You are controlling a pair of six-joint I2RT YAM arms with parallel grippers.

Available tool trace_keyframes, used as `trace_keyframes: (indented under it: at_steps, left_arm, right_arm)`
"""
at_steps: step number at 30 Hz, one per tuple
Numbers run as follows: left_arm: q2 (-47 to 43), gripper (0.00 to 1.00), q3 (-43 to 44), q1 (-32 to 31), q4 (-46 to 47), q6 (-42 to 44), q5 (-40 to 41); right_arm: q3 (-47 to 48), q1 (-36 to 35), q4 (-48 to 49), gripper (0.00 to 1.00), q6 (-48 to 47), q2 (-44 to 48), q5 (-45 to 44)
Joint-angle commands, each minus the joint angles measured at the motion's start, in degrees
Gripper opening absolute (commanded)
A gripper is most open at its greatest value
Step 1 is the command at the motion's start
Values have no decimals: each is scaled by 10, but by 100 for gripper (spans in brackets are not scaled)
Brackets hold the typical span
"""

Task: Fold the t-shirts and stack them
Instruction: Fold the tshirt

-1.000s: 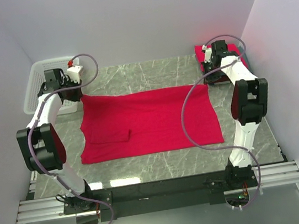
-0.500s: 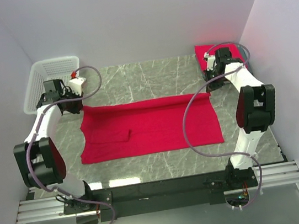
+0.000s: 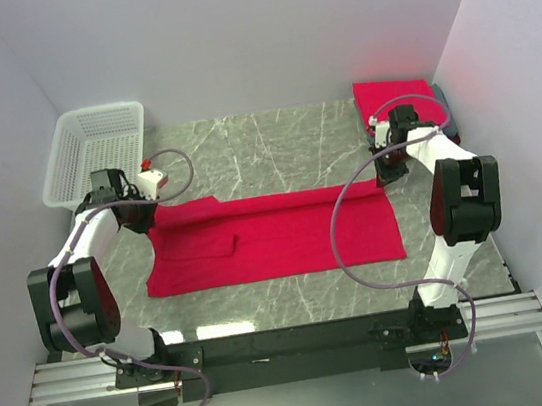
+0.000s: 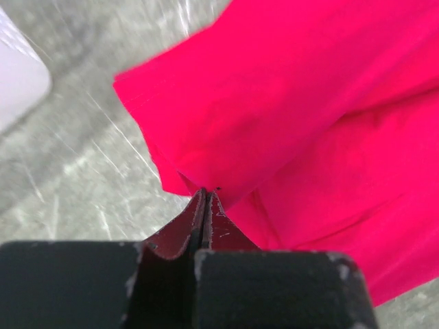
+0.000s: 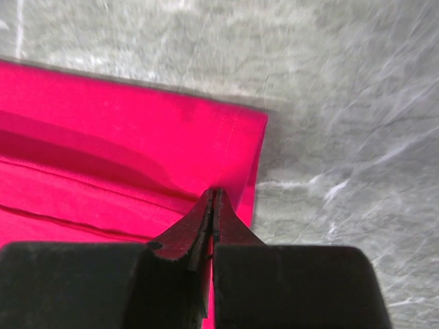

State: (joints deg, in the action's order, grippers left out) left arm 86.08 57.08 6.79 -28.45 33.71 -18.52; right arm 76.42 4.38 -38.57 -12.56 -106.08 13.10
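Observation:
A bright red t-shirt point(image 3: 286, 236) lies spread across the middle of the marble table, its far edge lifted and doubled over toward the near side. My left gripper point(image 3: 143, 213) is shut on the shirt's far left corner; in the left wrist view the closed tips point(image 4: 206, 194) pinch the red cloth point(image 4: 288, 103). At the far right corner my right gripper point(image 3: 384, 175) is shut on the hem, and the right wrist view shows its tips point(image 5: 215, 194) clamped on the stitched edge point(image 5: 233, 151). A folded red shirt point(image 3: 392, 95) lies at the back right, with a grey edge point(image 3: 443, 110) beneath it.
A white lattice basket point(image 3: 100, 136) stands at the back left corner, just beyond the left arm. Walls close in on the left, back and right. Bare marble point(image 3: 273, 142) shows beyond the shirt and along the near edge point(image 3: 294, 296).
Both grippers have come toward the near side, drawing the shirt's far edge over the rest of it. The folded stack at the back right now shows uncovered.

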Motion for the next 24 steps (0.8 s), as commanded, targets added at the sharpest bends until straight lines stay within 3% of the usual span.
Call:
trace_keyframes:
  at_steps: [1,14,24]
  left_arm:
    - [-11,0,-14,3,10,17,20]
    - [19,0,-32,-5,13,3,42]
    - [9,1,57,-2,-43,-15,21]
  right_arm:
    - [-15,6,19,0,-8,10,-10]
    - [-29,4,19,0,-9,-17,-14]
    - [16,5,-15,0,-19,15,-19]
